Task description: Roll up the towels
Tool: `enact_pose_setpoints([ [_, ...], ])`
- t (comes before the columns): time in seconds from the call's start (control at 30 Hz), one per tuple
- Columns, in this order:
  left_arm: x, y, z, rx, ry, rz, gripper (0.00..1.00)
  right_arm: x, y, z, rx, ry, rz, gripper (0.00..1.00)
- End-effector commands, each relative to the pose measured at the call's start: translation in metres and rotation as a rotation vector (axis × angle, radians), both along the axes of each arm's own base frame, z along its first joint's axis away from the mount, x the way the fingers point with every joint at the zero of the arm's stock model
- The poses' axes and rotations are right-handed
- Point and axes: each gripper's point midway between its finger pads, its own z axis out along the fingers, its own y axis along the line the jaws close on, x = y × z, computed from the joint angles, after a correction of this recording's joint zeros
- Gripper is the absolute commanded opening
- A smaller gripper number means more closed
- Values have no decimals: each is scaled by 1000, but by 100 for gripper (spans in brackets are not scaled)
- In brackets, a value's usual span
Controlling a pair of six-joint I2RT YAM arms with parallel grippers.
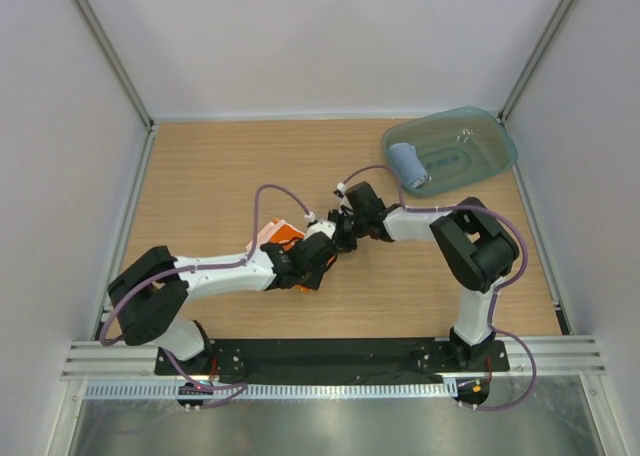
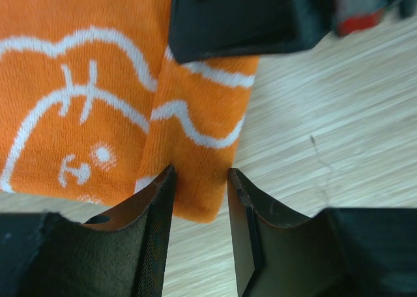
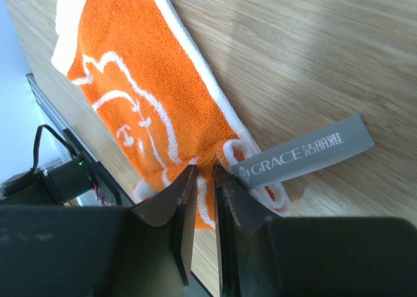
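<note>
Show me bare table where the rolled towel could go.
Free: the far-left corner of the table, beyond the left arm; the near strip between it and the right arm. Crowded: centre, where left tool and right tool meet on the orange towel; the tray, holding the blue towel, fills the far-right corner.

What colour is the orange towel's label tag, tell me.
Grey with white lettering: the label tag on the orange towel shows best in the right wrist view.

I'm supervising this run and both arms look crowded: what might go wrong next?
The left gripper and right gripper are close together at the orange towel, so they might collide. The right one holds only a fold, which may slip. The grey label beside the right gripper could snag.
</note>
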Motion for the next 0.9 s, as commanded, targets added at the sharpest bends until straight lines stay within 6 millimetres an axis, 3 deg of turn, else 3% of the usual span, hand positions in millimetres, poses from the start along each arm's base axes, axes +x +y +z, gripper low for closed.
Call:
enact_pose_setpoints([
  [0.0, -3, 2, -7, -23, -3, 25, 40, 4, -20, -31, -140, 4, -28, 24],
  [0.33, -21, 24, -33, -2, 56, 70, 41, 21, -9, -27, -146, -5, -14, 24],
  [0.67, -35, 37, -35, -27, 91, 104, 44, 44, 3, -31, -146, -8, 3, 24],
  [0.87, -37, 40, -42, 0, 107, 113, 42, 55, 6, -12, -141, -40, 14, 24],
])
